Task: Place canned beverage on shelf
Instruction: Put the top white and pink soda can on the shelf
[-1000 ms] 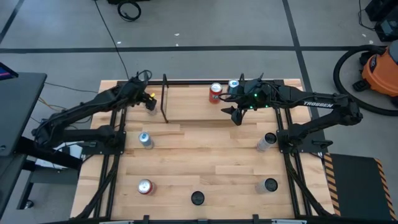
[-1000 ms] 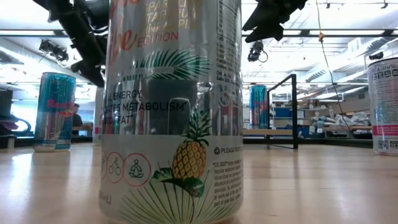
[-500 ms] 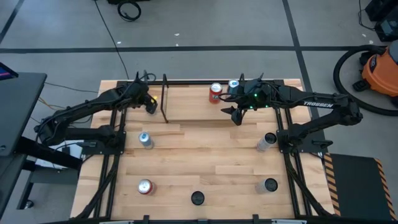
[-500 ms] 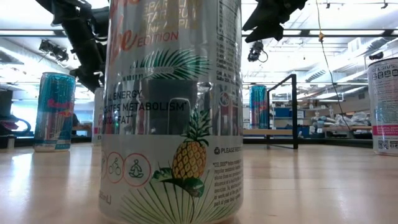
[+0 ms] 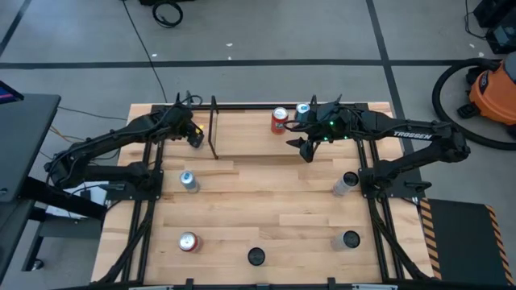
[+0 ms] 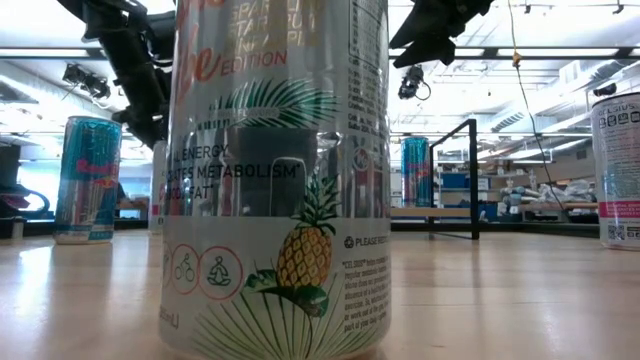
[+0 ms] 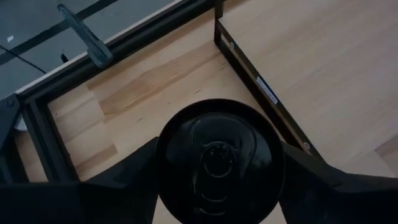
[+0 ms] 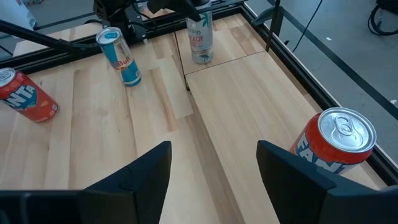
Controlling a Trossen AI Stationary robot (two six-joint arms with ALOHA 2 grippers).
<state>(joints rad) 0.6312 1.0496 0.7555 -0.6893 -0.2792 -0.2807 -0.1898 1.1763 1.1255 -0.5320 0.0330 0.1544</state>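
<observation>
Clamping a slim canned beverage [image 7: 214, 155] from both sides, the left pincer [image 5: 194, 134] has its fingers [image 7: 127, 171] pressed against the can's round body. The can is upright and its base appears to rest on the worktop [image 5: 266, 201], so the lift looks not yet begun. Seen from directly above, the can's top reads dark, with the pull tab at its centre. From across the worktop it shows as a tall pale cylinder with pinkish lettering and a leaf print.

Just beside this pincer, on the side toward the other arm, runs the end rail of the shelf [image 5: 214, 129]. Its thin black rods frame a light wood board. The carry therefore looks short: up, over the rail, then down onto the board.

Farther along the shelf, the right pincer [image 8: 214, 158] hangs released, with nothing between its fingers. A red can [image 8: 333, 146] stands on the board close ahead of it, so at least one drink is already shelved.

Well away from both pincers, several more cans wait on the open worktop, among them a blue one [image 5: 187, 181].
</observation>
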